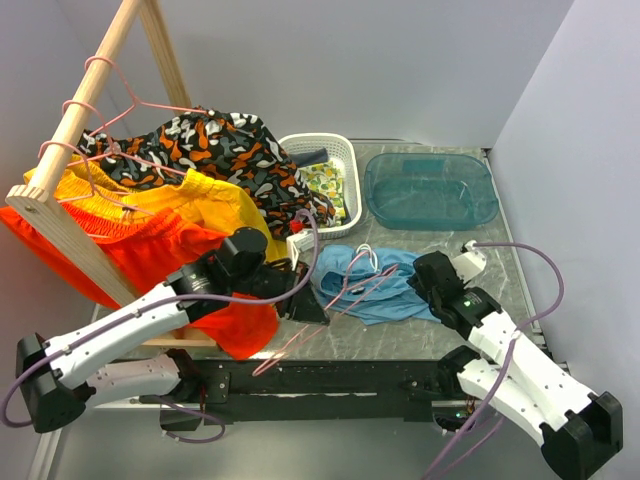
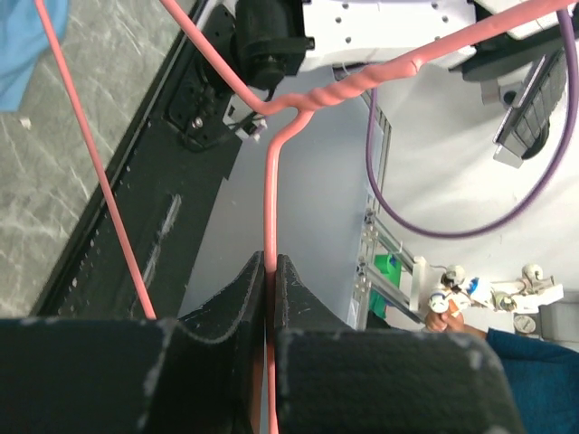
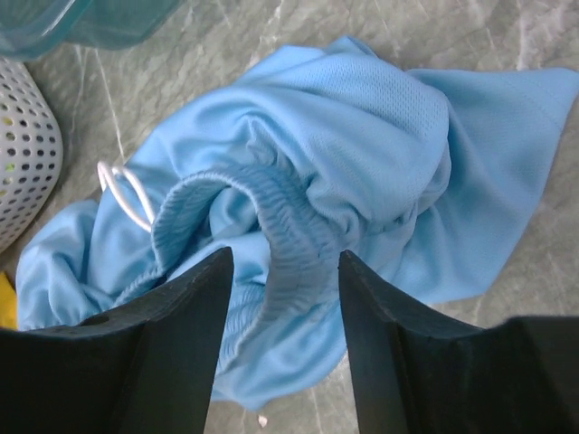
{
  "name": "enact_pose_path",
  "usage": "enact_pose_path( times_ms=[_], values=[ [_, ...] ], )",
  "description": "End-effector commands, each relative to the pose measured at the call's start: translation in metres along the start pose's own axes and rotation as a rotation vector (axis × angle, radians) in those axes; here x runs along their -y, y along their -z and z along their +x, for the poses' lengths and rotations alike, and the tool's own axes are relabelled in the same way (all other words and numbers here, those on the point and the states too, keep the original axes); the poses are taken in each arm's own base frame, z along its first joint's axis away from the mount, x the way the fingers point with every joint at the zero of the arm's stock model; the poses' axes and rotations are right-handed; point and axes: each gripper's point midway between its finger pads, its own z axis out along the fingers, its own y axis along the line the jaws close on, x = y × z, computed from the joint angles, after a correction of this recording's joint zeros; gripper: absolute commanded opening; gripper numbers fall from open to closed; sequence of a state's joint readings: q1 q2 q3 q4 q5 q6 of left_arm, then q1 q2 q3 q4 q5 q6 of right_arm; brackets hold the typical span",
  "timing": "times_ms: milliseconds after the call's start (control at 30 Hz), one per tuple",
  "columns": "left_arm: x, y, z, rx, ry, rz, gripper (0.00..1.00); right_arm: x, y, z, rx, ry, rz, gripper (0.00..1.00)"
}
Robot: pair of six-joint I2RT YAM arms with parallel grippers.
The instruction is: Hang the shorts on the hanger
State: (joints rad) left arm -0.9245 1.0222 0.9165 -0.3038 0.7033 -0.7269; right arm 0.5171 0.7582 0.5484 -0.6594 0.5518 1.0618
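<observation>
The light blue shorts (image 1: 385, 290) lie crumpled on the table between the two arms. Their elastic waistband and white drawstring (image 3: 127, 190) face up. My left gripper (image 1: 306, 306) is shut on the wire of the pink hanger (image 1: 345, 293), which lies slanted over the left part of the shorts. In the left wrist view the fingers (image 2: 269, 271) pinch one of the hanger's shoulder arms (image 2: 271, 181), which branches off from its twisted neck. My right gripper (image 1: 425, 283) is open at the right edge of the shorts. In the right wrist view its jaws (image 3: 282, 262) straddle the raised waistband fold of the shorts (image 3: 362, 136).
A wooden rack (image 1: 70, 120) at the left carries yellow (image 1: 200, 200), orange (image 1: 190, 250) and patterned shorts (image 1: 220, 145) on pink hangers. A white perforated basket (image 1: 345, 160) and a teal plastic tub (image 1: 430, 190) stand at the back. Walls close in on both sides.
</observation>
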Motion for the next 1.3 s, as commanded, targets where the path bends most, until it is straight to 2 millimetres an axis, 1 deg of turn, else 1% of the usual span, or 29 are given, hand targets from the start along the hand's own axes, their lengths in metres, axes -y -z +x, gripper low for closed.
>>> enact_pose_path(
  times_ms=[0,67,100,167,200,267,300,333,367,433,467,500,533,567,600,700,733,800,833,900,933,1000,1033,1067,1100,1133,1200,1233,1267],
  values=[
    [0.004,-0.012,-0.017,0.062,-0.04,0.049,0.01,-0.002,-0.011,-0.005,0.029,-0.053,-0.001,0.52],
    [-0.002,-0.019,-0.019,0.063,-0.027,0.049,0.01,-0.003,-0.013,-0.003,0.026,-0.059,-0.011,0.49],
    [0.0,-0.021,-0.023,0.076,-0.033,0.064,0.01,-0.003,-0.014,-0.002,0.024,-0.052,-0.018,0.43],
    [-0.007,-0.028,-0.024,0.072,-0.019,0.058,0.01,-0.007,-0.014,-0.002,0.023,-0.053,-0.033,0.38],
    [-0.01,-0.03,-0.024,0.073,-0.012,0.051,0.01,-0.008,-0.015,-0.003,0.021,-0.043,-0.041,0.29],
    [-0.018,-0.037,-0.022,0.061,0.005,0.055,0.01,-0.011,-0.013,-0.005,0.02,-0.035,-0.044,0.2],
    [-0.017,-0.039,-0.022,0.061,0.01,0.068,0.01,-0.012,-0.012,-0.007,0.025,-0.022,-0.048,0.09],
    [-0.023,-0.043,-0.02,0.055,0.018,0.06,0.01,-0.013,-0.012,-0.008,0.027,-0.013,-0.057,0.04],
    [-0.025,-0.045,-0.021,0.055,0.02,0.054,0.01,-0.021,-0.009,-0.011,0.032,-0.012,-0.085,0.0],
    [-0.029,-0.048,-0.022,0.055,0.016,0.047,0.01,-0.028,-0.004,-0.018,0.044,0.029,-0.12,0.0],
    [-0.028,-0.05,-0.025,0.063,0.006,0.059,0.01,-0.041,0.001,-0.025,0.061,0.032,-0.173,0.0],
    [-0.027,-0.05,-0.028,0.068,-0.002,0.062,0.01,-0.049,0.006,-0.026,0.05,0.08,-0.221,0.0],
    [-0.026,-0.051,-0.032,0.08,-0.01,0.058,0.01,-0.057,0.011,-0.031,0.059,0.091,-0.259,0.0],
    [-0.026,-0.052,-0.034,0.09,-0.019,0.057,0.01,-0.068,0.018,-0.038,0.076,0.09,-0.313,0.0],
    [-0.026,-0.051,-0.037,0.1,-0.03,0.054,0.01,-0.075,0.024,-0.039,0.075,0.124,-0.354,0.0],
    [-0.019,-0.051,-0.044,0.121,-0.053,0.073,0.01,-0.098,0.045,-0.053,0.114,0.169,-0.484,0.0],
    [-0.018,-0.05,-0.045,0.125,-0.057,0.077,0.01,-0.111,0.057,-0.057,0.107,0.181,-0.549,0.0],
    [-0.014,-0.05,-0.049,0.143,-0.068,0.09,0.01,-0.125,0.069,-0.058,0.102,0.238,-0.616,0.0],
    [-0.011,-0.048,-0.051,0.158,-0.079,0.098,0.01,-0.138,0.083,-0.061,0.091,0.263,-0.685,0.0],
    [-0.004,-0.044,-0.054,0.187,-0.091,0.121,0.01,-0.15,0.095,-0.06,0.088,0.329,-0.746,0.0],
    [0.004,-0.039,-0.059,0.224,-0.122,0.148,0.01,-0.159,0.108,-0.066,0.101,0.346,-0.79,0.0],
    [0.012,-0.033,-0.067,0.282,-0.145,0.162,0.01,-0.17,0.125,-0.061,0.095,0.415,-0.87,0.0],
    [0.023,-0.026,-0.073,0.327,-0.18,0.183,0.01,-0.177,0.136,-0.069,0.117,0.423,-0.901,0.0],
    [0.028,-0.022,-0.076,0.358,-0.2,0.191,0.01,-0.181,0.143,-0.066,0.104,0.452,-0.932,0.0],
    [0.028,-0.018,-0.085,0.416,-0.214,0.17,0.01,-0.183,0.148,-0.067,0.114,0.482,-0.948,0.0],
    [0.036,-0.011,-0.089,0.452,-0.235,0.173,0.01,-0.188,0.158,-0.072,0.128,0.493,-0.975,0.0],
    [0.042,-0.004,-0.097,0.517,-0.266,0.172,0.01,-0.191,0.165,-0.075,0.137,0.528,-0.991,0.0],
    [0.046,0.002,-0.105,0.569,-0.271,0.162,0.01,-0.195,0.174,-0.08,0.153,0.534,-1.011,0.02],
    [0.052,0.006,-0.111,0.608,-0.289,0.177,0.01,-0.196,0.176,-0.082,0.155,0.546,-1.014,0.04]
  ],
)
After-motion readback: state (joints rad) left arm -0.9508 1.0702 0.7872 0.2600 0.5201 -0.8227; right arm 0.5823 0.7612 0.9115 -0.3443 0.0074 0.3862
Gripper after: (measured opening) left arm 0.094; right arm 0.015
